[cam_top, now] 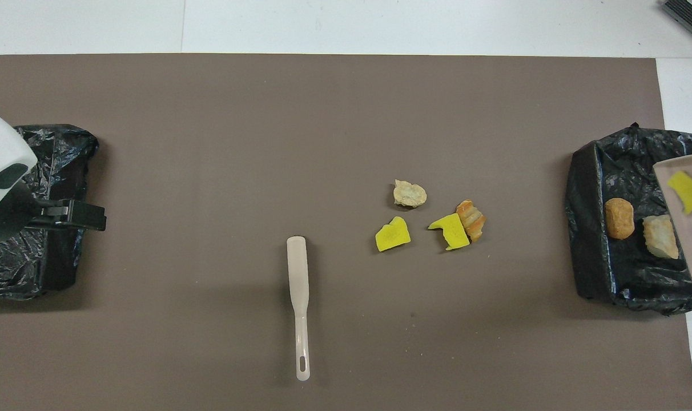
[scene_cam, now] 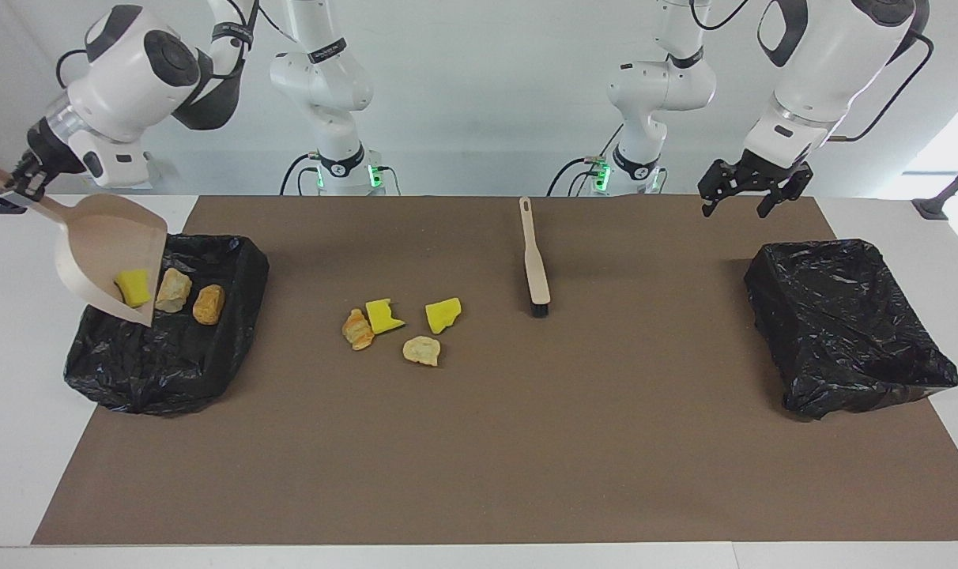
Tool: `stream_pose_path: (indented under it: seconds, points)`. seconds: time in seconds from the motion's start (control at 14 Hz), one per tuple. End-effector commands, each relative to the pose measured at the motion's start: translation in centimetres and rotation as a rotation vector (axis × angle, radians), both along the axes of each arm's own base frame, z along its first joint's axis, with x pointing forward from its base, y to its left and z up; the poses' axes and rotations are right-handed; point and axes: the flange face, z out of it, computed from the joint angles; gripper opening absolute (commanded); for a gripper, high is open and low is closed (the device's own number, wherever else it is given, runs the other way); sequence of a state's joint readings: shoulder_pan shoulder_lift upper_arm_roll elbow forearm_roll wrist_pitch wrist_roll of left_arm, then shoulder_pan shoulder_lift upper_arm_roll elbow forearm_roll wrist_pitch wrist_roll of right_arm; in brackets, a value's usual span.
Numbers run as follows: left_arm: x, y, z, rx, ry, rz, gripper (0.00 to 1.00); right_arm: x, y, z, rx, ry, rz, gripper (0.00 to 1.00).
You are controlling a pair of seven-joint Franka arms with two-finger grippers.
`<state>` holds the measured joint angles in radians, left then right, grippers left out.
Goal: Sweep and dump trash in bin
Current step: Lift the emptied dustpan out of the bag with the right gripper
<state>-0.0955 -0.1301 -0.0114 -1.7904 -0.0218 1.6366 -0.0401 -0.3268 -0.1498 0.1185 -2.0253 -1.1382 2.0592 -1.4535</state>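
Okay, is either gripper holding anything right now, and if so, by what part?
The right gripper holds the beige dustpan by its handle, tipped over the black bin, a yellow scrap in it. The left gripper is open and holds nothing.

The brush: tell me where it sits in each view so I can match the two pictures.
Facing view: the brush lies flat near the top centre, handle toward the robots, bristles pointing down the picture.
Overhead view: the brush lies low and just off centre, handle toward the bottom edge.
Shared landmark: the cluster of four scraps beside it, toward the right arm's end.
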Motion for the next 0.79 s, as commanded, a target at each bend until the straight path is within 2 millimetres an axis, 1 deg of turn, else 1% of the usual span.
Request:
stream_pose_path:
  seconds: [0.0,0.07,0.14,0.21,0.29,0.36,0.43,0.57,0.72]
  points:
    - [0.6,2.8,0.1,0.015,0.019,-0.021,1.00,-0.6,0.7,0.7,-0.106,-0.025,0.041,0.00]
    - [0.6,3.6,0.2,0.015,0.017,-0.015,1.00,-1.0,0.8,1.7,-0.147,-0.033,0.061,0.00]
    - [0.6,4.2,0.3,0.015,0.014,-0.010,1.00,-1.4,1.0,2.9,-0.191,-0.038,0.075,0.00]
    - [0.5,4.4,0.6,0.014,0.008,-0.014,1.00,-1.6,1.1,3.6,-0.219,-0.042,0.084,0.00]
    - [0.4,4.7,0.7,0.014,0.008,-0.016,1.00,-1.6,1.0,3.7,-0.219,-0.045,0.085,0.00]
    - [0.5,5.3,0.7,0.014,0.007,-0.002,1.00,-1.8,0.3,3.6,-0.201,-0.045,0.067,0.00]
    - [0.5,5.5,0.7,0.012,0.004,0.001,1.00,-2.0,-0.2,3.4,-0.165,-0.064,0.039,0.00]
    - [0.9,5.2,0.8,0.008,-0.018,0.011,1.00,-2.2,-0.3,2.9,0.016,-0.092,-0.021,0.00]
    - [0.9,4.6,1.2,0.003,-0.025,0.002,1.00,-1.9,-0.3,3.9,0.098,-0.115,-0.050,0.00]
